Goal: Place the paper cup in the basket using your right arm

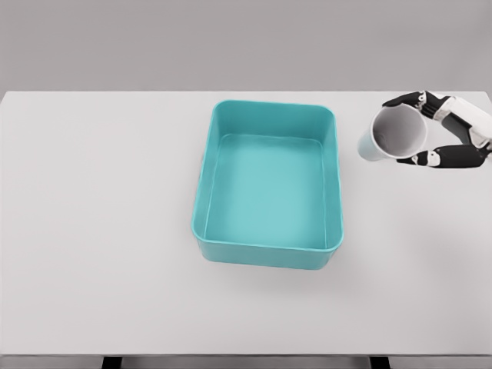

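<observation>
A big white desk [100, 231] holds a blue-green basket [204, 192] near its middle. It sits flat on the desk, open side up.

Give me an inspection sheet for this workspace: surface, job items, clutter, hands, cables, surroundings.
Surface: white table, flat, bare apart from the job's things.
Job's things: teal basket at table centre, nothing inside; white paper cup to its right, outside it, tilted with its mouth toward the camera.
Clutter: nothing seen.
Hands: right hand comes in from the right edge, fingers closed around the cup; left hand not in view.
Cables: nothing seen.
Surroundings: plain grey backdrop beyond the table; dark supports show under its front edge.
</observation>
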Robot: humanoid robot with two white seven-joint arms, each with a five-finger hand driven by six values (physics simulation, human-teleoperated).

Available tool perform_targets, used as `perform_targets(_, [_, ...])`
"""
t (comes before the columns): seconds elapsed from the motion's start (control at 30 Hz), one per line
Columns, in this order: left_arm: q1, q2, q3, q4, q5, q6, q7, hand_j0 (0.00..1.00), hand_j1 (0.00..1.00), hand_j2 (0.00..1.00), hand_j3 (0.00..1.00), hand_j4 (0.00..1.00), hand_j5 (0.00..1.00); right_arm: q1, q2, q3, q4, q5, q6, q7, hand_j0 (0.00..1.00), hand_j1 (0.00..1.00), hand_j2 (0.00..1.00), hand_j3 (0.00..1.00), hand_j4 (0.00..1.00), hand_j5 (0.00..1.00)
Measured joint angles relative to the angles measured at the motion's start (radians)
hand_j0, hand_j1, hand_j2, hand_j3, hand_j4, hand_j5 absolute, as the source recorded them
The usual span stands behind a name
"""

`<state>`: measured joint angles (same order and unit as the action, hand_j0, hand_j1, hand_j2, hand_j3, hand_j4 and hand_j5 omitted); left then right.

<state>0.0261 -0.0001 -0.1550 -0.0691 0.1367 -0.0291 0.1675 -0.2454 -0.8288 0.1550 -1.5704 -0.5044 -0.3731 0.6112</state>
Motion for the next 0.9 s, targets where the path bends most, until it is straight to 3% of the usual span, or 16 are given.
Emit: perform_targets(0.9, [0.0, 0.0, 0.0, 0.0, 0.0, 0.0, 0.0, 1.0, 1.0, 1.0, 1.0, 1.0, 1.0, -0.075, 0.128, 0.044, -0.021, 0.019, 0.005, 0.0, 0.74, 0.74, 0.74, 0.74, 0.74, 0.74])
